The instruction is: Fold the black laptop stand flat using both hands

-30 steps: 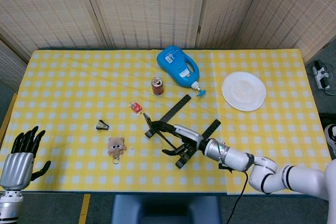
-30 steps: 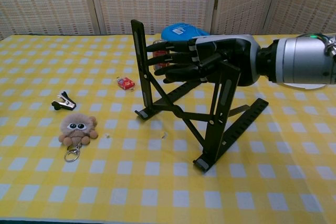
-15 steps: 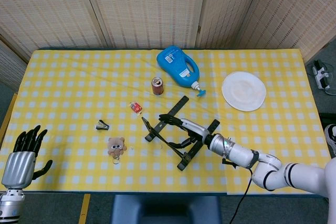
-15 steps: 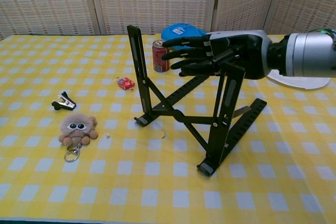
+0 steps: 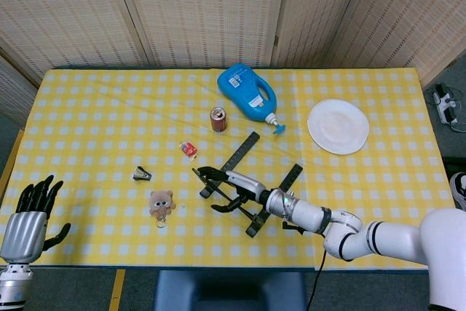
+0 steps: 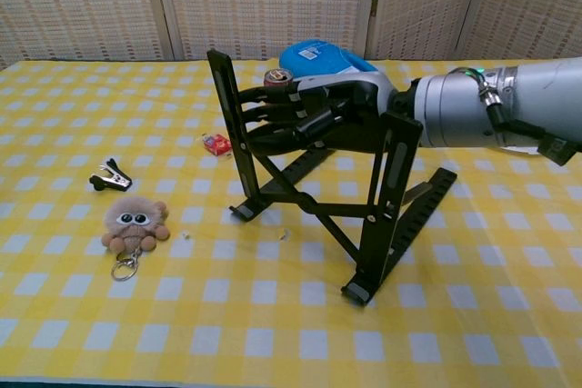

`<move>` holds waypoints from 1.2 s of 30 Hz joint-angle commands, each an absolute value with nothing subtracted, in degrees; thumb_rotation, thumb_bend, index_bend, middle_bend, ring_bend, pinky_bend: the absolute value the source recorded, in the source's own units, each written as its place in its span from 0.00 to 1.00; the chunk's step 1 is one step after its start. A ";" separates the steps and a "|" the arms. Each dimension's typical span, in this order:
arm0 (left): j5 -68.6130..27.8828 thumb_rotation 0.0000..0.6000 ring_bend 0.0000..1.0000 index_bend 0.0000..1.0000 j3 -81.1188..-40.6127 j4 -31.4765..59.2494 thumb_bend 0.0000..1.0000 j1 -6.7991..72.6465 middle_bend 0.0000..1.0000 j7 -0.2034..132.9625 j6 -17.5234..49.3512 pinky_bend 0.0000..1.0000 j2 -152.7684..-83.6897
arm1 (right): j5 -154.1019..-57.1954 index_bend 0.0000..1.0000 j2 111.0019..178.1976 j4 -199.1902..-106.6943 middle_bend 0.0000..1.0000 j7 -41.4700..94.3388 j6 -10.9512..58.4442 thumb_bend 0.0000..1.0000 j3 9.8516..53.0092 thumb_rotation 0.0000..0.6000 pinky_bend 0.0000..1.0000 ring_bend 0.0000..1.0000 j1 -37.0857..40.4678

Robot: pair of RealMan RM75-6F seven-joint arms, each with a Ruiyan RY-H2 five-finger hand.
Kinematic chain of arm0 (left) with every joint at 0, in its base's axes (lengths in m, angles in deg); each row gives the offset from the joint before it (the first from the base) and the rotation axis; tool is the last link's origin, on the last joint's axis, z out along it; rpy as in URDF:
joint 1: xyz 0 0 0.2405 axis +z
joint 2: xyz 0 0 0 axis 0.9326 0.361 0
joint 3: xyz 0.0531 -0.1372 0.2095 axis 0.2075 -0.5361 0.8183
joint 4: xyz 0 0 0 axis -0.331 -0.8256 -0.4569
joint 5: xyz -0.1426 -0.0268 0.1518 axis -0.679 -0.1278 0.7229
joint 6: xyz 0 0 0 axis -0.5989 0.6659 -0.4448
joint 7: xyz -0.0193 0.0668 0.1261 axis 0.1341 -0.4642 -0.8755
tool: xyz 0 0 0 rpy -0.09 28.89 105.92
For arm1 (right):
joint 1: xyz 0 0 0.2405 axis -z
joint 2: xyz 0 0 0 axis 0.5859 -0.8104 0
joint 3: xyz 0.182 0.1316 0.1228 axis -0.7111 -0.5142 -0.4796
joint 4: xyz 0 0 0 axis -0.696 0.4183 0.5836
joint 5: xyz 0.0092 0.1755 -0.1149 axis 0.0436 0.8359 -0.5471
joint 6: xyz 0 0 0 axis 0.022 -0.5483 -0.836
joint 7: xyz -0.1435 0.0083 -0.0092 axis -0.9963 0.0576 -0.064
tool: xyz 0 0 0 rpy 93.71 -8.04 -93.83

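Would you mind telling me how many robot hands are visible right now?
2. The left hand hangs off the table's near-left corner, holding nothing; the right hand reaches between the uprights of the laptop stand mid-table.

My right hand (image 6: 314, 117) covers most of the soda can (image 6: 277, 76) and the lower part of the blue bottle (image 6: 318, 54) in the chest view. My left hand (image 5: 29, 213) is cut by the bottom edge in the head view.
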State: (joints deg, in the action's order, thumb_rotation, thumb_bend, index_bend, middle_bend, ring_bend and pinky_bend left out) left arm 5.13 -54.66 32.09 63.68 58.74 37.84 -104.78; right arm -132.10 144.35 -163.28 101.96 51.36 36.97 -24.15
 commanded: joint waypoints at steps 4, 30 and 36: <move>5.14 1.00 0.02 0.09 -54.62 31.86 0.32 63.74 0.03 58.90 37.88 0.00 -104.85 | -135.56 0.00 143.39 -166.20 0.08 104.36 49.26 0.40 38.78 1.00 0.00 0.05 -24.46; 5.64 1.00 0.02 0.09 -54.59 31.94 0.32 63.30 0.03 58.79 37.58 0.00 -105.01 | -143.74 0.00 127.25 -173.05 0.05 110.72 25.88 0.40 50.13 1.00 0.00 0.04 -11.25; 5.97 1.00 0.02 0.09 -54.64 32.42 0.32 62.92 0.03 58.26 37.33 0.00 -105.11 | -145.24 0.00 130.29 -168.46 0.05 114.19 25.17 0.40 52.73 1.00 0.00 0.05 -9.68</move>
State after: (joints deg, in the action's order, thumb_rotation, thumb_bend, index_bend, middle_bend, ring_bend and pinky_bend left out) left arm 5.94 -54.65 32.39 62.95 58.30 37.33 -105.11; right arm -144.48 128.96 -169.96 113.16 25.43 51.89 -10.16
